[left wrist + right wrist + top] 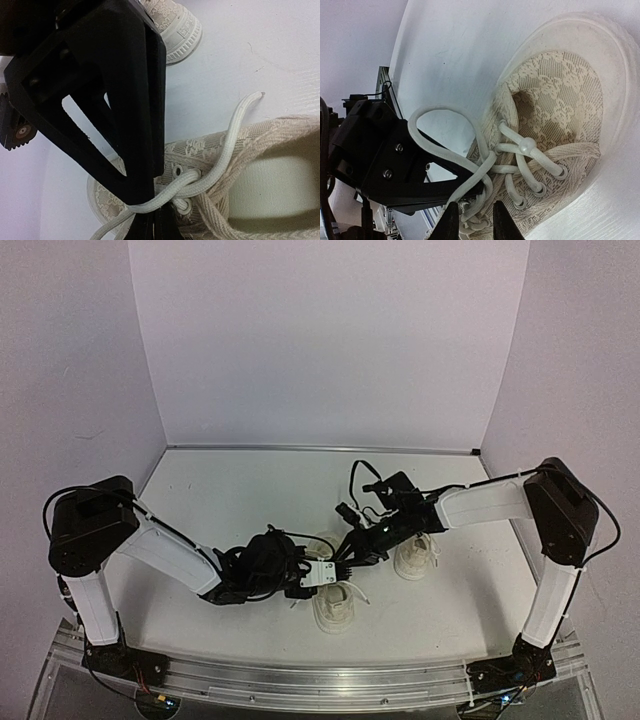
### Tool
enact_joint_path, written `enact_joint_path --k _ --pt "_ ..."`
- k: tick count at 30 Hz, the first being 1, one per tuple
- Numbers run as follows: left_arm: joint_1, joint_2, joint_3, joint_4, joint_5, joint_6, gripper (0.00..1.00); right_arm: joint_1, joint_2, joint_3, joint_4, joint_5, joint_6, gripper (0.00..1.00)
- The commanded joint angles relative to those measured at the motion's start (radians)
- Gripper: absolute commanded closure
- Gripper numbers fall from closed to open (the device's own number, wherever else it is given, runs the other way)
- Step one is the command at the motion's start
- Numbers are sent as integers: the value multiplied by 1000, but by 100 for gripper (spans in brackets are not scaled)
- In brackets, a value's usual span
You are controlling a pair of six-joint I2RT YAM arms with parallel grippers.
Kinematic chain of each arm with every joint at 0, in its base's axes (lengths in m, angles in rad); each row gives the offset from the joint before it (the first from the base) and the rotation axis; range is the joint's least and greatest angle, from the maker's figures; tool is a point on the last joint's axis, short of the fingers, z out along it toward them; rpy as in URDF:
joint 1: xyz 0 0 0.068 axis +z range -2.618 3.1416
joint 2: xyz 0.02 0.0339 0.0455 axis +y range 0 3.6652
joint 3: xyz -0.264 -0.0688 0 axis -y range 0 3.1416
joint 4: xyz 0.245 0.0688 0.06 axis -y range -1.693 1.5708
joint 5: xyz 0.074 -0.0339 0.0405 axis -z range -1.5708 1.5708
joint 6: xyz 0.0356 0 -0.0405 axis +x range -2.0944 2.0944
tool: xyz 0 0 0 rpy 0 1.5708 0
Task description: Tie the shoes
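While the near shoe (335, 608) sits on the worktop (240, 500) with its mate (415, 558) just beyond (both upright on their soles), a lace loop (436, 108) runs from its eyelets into the clenched left claw (150, 216). The right claw (476, 221) straddles the laces, fingers slightly parted; I cannot tell whether it pinches them.

R fingers (451, 224) slightly apart over shoe (560, 95), lace (440, 112) loop lying across L fingers (420, 172).
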State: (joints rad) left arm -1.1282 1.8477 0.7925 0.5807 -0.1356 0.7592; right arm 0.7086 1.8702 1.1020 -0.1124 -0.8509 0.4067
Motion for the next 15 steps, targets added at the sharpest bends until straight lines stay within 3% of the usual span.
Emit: enact_joint_path --k 1,15 --pt "-11 11 19 50 -10 12 100 8 -3 36 30 -13 7 79" --pt "-16 10 0 133 -49 27 100 8 -3 28 19 -16 -3 81"
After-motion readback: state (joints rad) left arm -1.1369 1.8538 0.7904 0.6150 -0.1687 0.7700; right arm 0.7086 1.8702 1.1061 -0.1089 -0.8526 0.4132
